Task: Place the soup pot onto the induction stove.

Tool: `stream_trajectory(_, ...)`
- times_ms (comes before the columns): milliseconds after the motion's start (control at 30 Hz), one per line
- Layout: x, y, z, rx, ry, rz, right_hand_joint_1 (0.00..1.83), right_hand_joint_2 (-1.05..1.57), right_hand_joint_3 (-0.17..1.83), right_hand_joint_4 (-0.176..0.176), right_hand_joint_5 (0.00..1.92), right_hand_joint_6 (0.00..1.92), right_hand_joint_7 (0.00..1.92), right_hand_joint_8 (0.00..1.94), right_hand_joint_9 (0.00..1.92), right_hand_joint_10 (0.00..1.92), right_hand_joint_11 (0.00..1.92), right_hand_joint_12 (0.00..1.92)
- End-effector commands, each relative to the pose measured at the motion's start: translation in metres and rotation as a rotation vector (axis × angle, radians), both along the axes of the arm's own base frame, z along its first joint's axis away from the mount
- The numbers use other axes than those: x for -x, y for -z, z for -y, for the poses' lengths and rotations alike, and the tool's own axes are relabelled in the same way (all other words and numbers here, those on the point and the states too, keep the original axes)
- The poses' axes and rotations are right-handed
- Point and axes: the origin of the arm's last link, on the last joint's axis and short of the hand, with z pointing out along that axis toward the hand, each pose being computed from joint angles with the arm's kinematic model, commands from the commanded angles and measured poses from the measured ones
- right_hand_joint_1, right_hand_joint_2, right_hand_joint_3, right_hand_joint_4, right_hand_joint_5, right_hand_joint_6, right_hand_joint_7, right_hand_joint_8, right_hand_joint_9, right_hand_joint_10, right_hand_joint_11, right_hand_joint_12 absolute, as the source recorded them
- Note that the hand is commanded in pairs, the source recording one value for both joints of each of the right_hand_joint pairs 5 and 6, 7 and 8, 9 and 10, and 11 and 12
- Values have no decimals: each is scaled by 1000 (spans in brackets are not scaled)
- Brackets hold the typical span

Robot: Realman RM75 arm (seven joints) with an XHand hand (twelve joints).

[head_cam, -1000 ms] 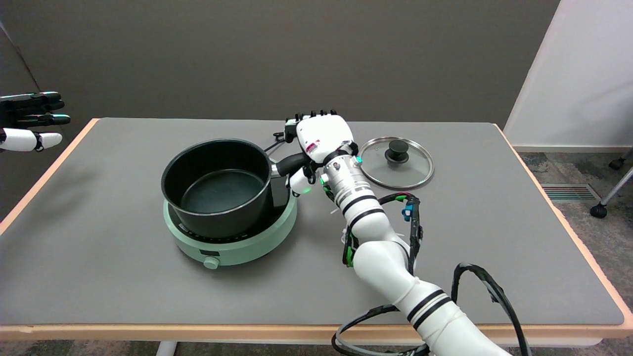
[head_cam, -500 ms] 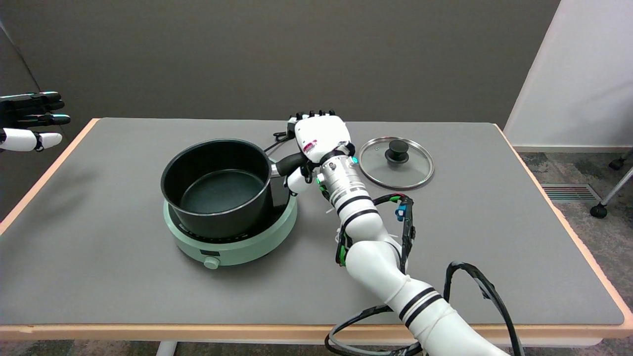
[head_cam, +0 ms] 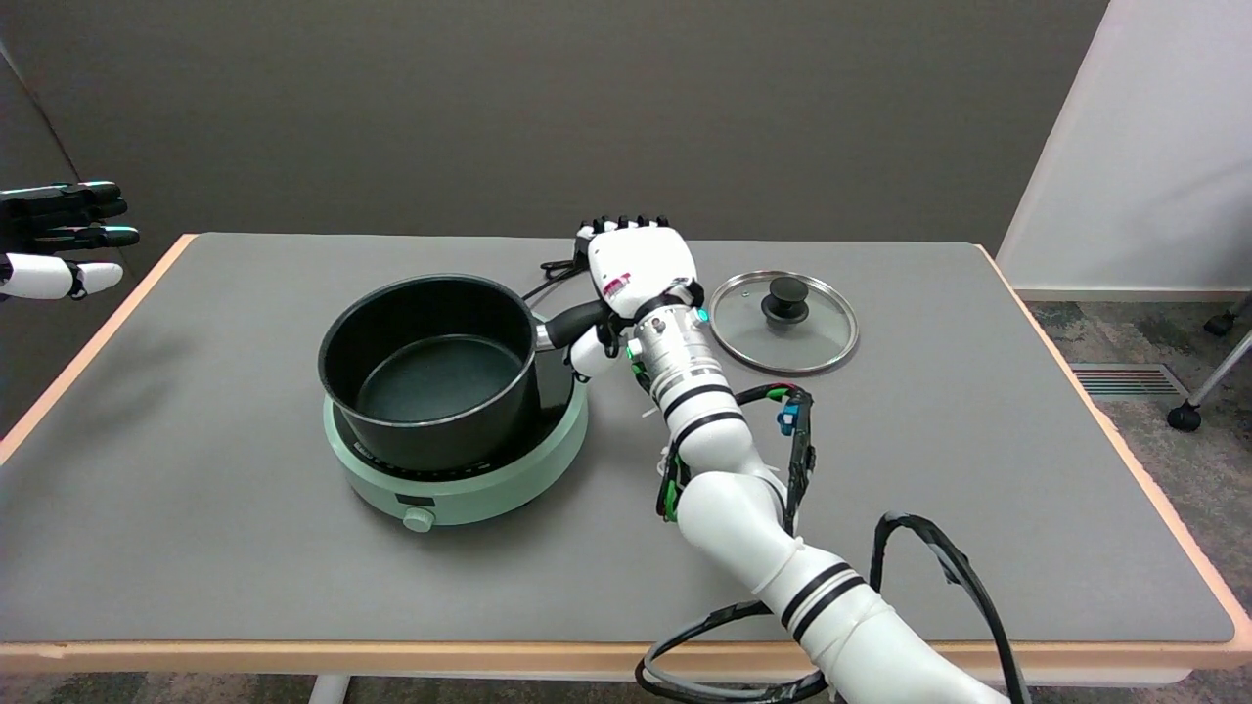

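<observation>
The soup pot (head_cam: 430,367) is seen seated on the induction stove (head_cam: 455,469), left of table centre, unmoved over the last second. The right hand (head_cam: 634,269) has been drawn slightly back along the pot handle (head_cam: 577,321), yet its fingers remain wrapped around it; release is judged imminent, placement essentially done. A glass lid (head_cam: 782,321) lies just right of the hand. The grey table (head_cam: 245,567) is edged in pale wood; a dark wall (head_cam: 489,98) is noted behind.

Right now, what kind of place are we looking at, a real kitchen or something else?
Probably a lab or office test room, not a kitchen: the induction stove and soup pot sit on a plain grey table before bare partition walls, with carpet and a caster chair leg at right.
</observation>
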Motion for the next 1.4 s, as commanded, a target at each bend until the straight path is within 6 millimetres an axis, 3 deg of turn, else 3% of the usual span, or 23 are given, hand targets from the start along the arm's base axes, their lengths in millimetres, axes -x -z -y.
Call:
stream_trajectory(33, 0, -3, 6, 22, -1, 8, 976, 101, 1833, 14, 620, 620, 620, 620, 620, 620, 620, 620)
stream_trajectory(967, 3, -8, 22, 45, 13, 45, 983, 103, 1833, 17, 602, 602, 602, 602, 602, 602, 602, 602)
stream_trajectory(1000, 2, -8, 22, 45, 12, 45, 990, 110, 1833, 128, 627, 627, 627, 627, 627, 627, 627, 627)
stream_trajectory(1033, 2, -8, 23, 45, 12, 45, 994, 131, 1813, 176, 667, 667, 667, 667, 667, 667, 667, 667)
stream_trajectory(1200, 2, -6, 22, 41, 12, 44, 1002, 306, 1368, 176, 895, 895, 895, 895, 895, 895, 895, 895)
stream_trajectory(1233, 2, -5, 22, 40, 11, 44, 1003, 325, 1307, 152, 931, 931, 931, 931, 931, 931, 931, 931)
stream_trajectory(1267, 2, -5, 22, 39, 11, 43, 1017, 349, 1237, 22, 979, 979, 979, 979, 979, 979, 979, 979)
stream_trajectory(1400, 2, -4, 21, 44, 8, 38, 1029, 346, 1199, 16, 1014, 1014, 1014, 1014, 1014, 1014, 1014, 1014)
